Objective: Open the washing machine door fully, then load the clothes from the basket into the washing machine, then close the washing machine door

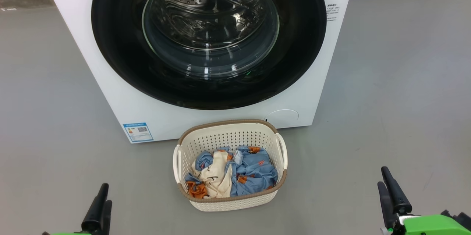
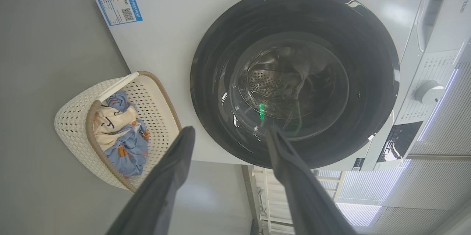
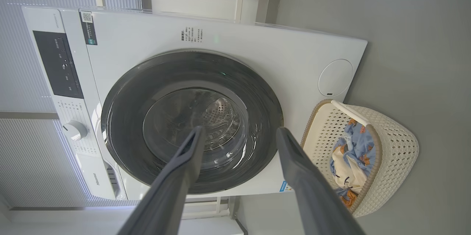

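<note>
Head view: basket point(image 1: 229, 138), left gripper point(image 1: 106, 193) apart

It looks like a plain laundry corner in a bare indoor room: a white front-loading washing machine point(image 1: 110, 91) stands on a smooth grey floor point(image 1: 386, 99), a basket point(image 1: 228, 205) of clothes point(image 1: 254, 172) sits before it, and pale ribbed wall panels point(image 3: 33, 154) run beyond it.
</note>
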{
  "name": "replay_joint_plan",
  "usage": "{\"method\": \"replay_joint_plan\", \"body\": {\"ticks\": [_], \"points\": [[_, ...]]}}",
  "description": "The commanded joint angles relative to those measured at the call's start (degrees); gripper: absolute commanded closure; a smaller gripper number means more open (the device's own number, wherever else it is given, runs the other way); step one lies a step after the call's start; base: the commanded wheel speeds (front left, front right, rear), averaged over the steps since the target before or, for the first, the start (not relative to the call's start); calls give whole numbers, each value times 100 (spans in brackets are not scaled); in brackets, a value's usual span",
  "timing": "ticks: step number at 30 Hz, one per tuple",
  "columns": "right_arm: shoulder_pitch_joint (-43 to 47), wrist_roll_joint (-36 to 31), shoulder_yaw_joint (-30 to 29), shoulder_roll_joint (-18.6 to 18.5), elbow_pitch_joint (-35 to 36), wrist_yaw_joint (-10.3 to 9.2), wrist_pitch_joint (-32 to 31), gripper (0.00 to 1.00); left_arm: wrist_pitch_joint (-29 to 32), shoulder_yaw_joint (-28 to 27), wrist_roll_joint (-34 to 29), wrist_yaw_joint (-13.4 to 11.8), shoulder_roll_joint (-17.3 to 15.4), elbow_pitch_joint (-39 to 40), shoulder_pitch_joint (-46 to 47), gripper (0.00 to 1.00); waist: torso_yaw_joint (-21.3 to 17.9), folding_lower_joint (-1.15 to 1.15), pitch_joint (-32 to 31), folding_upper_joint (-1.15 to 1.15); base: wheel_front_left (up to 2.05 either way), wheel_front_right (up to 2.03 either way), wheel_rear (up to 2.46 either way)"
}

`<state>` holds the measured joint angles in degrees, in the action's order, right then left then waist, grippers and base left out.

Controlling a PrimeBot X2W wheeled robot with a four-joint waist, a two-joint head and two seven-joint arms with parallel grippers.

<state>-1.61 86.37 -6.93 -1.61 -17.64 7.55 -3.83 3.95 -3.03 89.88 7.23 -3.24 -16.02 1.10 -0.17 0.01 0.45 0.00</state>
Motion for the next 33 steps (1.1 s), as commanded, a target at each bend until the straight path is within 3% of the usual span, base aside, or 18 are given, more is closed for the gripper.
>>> {"method": "replay_joint_plan", "body": {"ticks": [1,33], "points": [[-290,-199,45,-34,199,-1,64,0,-65,3,-136,8,-179,207,185,0,-2,-1,7,0,0,0,0],[-361,-3059,347,-62,610,-3,601,0,-606,198,-2154,13,-734,685,178,0,-30,-1,111,0,0,0,0]]}}
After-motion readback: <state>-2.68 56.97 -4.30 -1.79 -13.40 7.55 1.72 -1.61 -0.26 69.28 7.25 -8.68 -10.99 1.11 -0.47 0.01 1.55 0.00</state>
